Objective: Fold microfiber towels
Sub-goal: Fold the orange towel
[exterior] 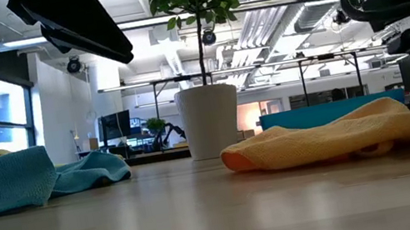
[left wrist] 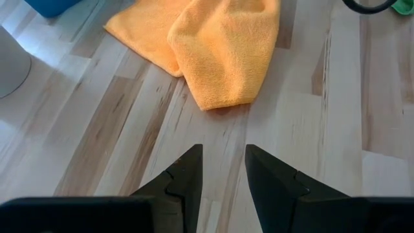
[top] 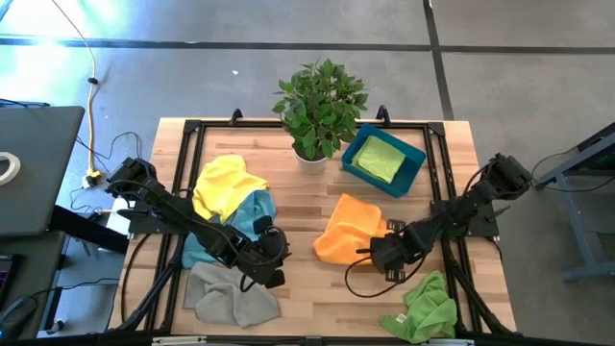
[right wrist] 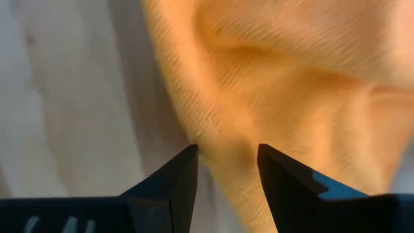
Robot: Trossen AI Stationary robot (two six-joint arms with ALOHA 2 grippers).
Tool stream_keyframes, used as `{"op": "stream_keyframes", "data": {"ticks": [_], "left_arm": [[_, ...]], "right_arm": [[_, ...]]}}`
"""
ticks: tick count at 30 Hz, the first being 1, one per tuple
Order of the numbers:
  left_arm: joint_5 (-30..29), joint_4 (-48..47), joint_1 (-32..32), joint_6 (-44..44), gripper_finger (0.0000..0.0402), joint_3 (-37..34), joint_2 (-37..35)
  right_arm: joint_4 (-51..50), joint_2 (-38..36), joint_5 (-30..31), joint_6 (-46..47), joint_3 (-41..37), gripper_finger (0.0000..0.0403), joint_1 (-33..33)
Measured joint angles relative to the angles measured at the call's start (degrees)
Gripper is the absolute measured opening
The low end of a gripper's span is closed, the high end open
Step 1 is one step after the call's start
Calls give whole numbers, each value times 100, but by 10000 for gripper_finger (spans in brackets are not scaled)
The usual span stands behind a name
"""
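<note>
The orange towel point(top: 346, 231) lies rumpled at the table's middle; it also shows in the low view point(exterior: 344, 137) and in the left wrist view point(left wrist: 223, 52). My right gripper point(top: 371, 252) is open at the towel's near right edge, a fold of that edge point(right wrist: 223, 152) between its fingertips point(right wrist: 226, 162). My left gripper point(top: 284, 252) is open and empty over bare wood point(left wrist: 223, 165), left of the orange towel. The yellow towel point(top: 226, 183), light blue towel point(top: 245, 216) and grey towel point(top: 231, 293) lie at the left. One green towel point(top: 423, 308) lies near right, and another point(top: 380, 159) lies in the teal bin point(top: 413, 163). My right gripper comes at the orange towel low, from the table's right side, with its open fingers on either side of the towel's edge fold point(right wrist: 220, 145). I cannot tell whether the fingers touch the cloth. The towel lies on the table.
A potted plant point(top: 317, 106) stands at the far middle, its white pot point(exterior: 210, 118) in the low view. The teal bin is to its right. A black frame point(top: 192, 130) runs around the table. Bare wood point(top: 317, 298) lies between the grey and green towels.
</note>
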Motion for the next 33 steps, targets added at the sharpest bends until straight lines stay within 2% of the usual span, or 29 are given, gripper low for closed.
{"op": "stream_keyframes", "data": {"ticks": [3,7,15,22,33], "left_arm": [[-17,1,0,2,107,0,0],[-24,2,0,-2,107,0,0],[-25,2,0,0,107,0,0],[-26,4,0,2,107,0,0],[-26,7,-59,-48,107,0,0]], "right_arm": [[12,0,370,2,0,152,56],[14,0,466,41,0,128,46],[122,0,446,34,0,9,45],[246,0,439,282,269,4,-34],[108,-1,426,-341,1942,1,-432]]}}
